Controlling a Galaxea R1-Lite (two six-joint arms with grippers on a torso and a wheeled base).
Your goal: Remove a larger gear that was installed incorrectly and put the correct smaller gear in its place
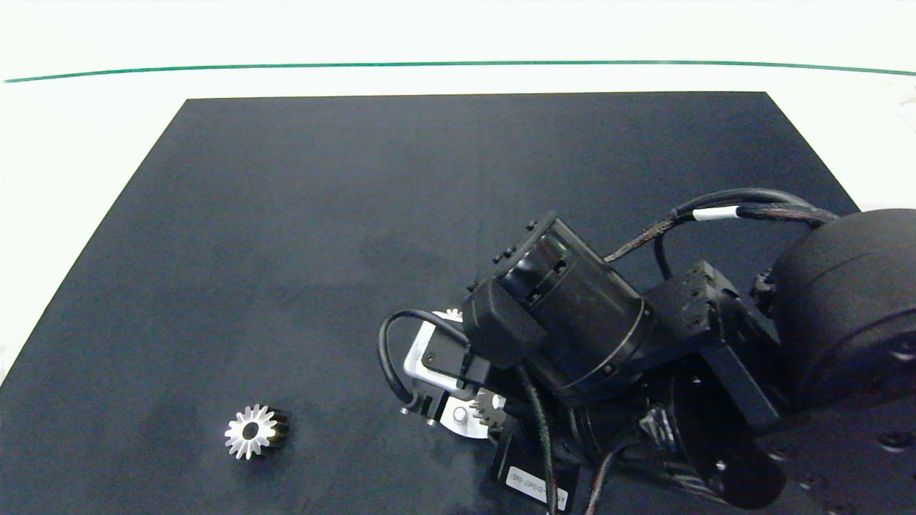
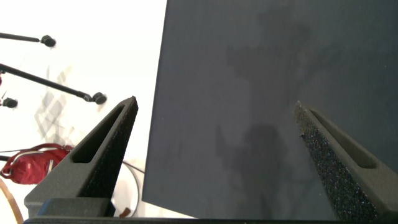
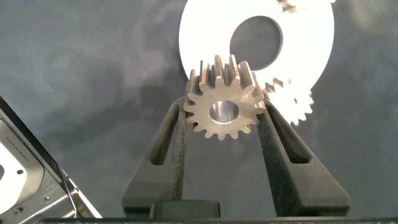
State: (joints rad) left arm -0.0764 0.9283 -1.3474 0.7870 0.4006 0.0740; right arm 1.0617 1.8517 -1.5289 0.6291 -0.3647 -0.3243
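Silver metal: the smaller gear [image 3: 222, 107] is shiny, with short blunt teeth and a round hole in the middle.
Right gripper: the right gripper [image 3: 222, 112] pinches the smaller gear, with one grey finger on each side of its teeth.
Where it is: the right arm reaches in from the right side of the black mat [image 1: 286, 214]. It holds the gear at the near edge of the white plate [image 3: 311, 37].
White plate: it has a big round hole. One more small gear [image 3: 293, 102] sits just beside the held one. A bit of another shows at the far rim.
Larger gear: the larger gear [image 1: 250, 431] lies flat on the mat, well apart from the plate, on the left side near the front. Its long teeth look like a star. Nothing touches it.
Left gripper: the left gripper [image 2: 214, 124] is spread wide and holds nothing. It hangs over the left edge of the mat, away from the work.
Step now: I think the big gear is already off and the small one is on its way in.
Next move: the gear's hole has to line up with its spot on the plate. Its teeth have to slip in between the teeth of the gear next to it.
Not sure: I cannot tell if the held gear rests on the mat or hangs above it. I cannot see a peg for it.
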